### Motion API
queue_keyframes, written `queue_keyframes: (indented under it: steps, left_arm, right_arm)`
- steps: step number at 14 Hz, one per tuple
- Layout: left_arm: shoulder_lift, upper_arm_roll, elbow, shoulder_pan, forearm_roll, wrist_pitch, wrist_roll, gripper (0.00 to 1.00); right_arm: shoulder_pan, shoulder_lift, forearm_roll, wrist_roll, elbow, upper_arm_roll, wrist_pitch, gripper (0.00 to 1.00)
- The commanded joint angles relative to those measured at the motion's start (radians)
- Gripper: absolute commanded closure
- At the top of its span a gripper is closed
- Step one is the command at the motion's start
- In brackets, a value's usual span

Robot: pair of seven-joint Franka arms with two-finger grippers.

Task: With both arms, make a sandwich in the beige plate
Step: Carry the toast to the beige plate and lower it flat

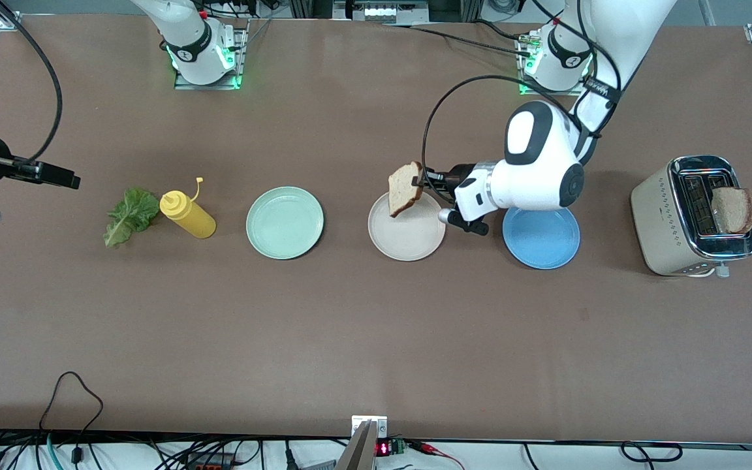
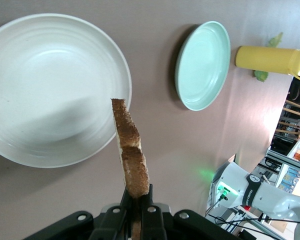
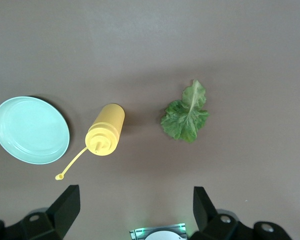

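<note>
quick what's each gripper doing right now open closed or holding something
Left gripper: closed on a bread slice, over the beige plate.
Right gripper: open, holding nothing, waiting above the lettuce leaf.

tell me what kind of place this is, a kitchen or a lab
Most likely a robotics lab staged as a kitchen: two arms are bolted to a plain brown table, cables run along its edges, and a toaster and plates are laid out in a row. The left pincer holds a bread slice.
</note>
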Motion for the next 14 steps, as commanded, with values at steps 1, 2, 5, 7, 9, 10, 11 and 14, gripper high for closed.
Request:
queue_keyframes:
  steps: [1, 2, 5, 7, 9, 10, 11, 14]
  left_arm:
    - [0.042, 0.021, 0.008, 0.005, -0.078, 0.025, 0.034, 1.00]
    - [0.060, 0.022, 0.010, 0.005, -0.138, 0.049, 0.101, 1.00]
    - [0.086, 0.044, 0.011, 0.004, -0.298, 0.053, 0.204, 1.00]
    - [0.088, 0.045, 0.016, 0.004, -0.301, 0.054, 0.206, 1.00]
    - [0.105, 0.062, 0.016, 0.004, -0.300, 0.054, 0.243, 1.00]
    - [0.118, 0.062, 0.016, 0.004, -0.301, 0.054, 0.272, 1.00]
    - [0.128, 0.062, 0.016, 0.005, -0.303, 0.054, 0.286, 1.00]
    - [0.157, 0.065, 0.016, 0.006, -0.303, 0.056, 0.330, 1.00]
  right_arm:
    - [-0.005, 0.018, 0.014, -0.002, 0.027, 0.002, -0.012, 0.00]
    - [-0.005, 0.018, 0.014, -0.008, 0.025, 0.002, -0.012, 0.00]
    - [-0.005, 0.018, 0.014, -0.002, 0.011, 0.000, -0.038, 0.00]
    - [0.001, 0.015, 0.014, 0.004, 0.011, 0.002, -0.053, 0.00]
    - [0.005, 0.007, 0.014, -0.002, 0.013, 0.002, -0.093, 0.00]
    - [0.005, 0.005, 0.015, -0.004, 0.011, 0.003, -0.099, 0.00]
    - [0.010, 0.007, 0.015, -0.002, 0.010, 0.005, -0.099, 0.00]
    - [0.013, 0.013, 0.015, -0.004, -0.024, 0.006, -0.093, 0.00]
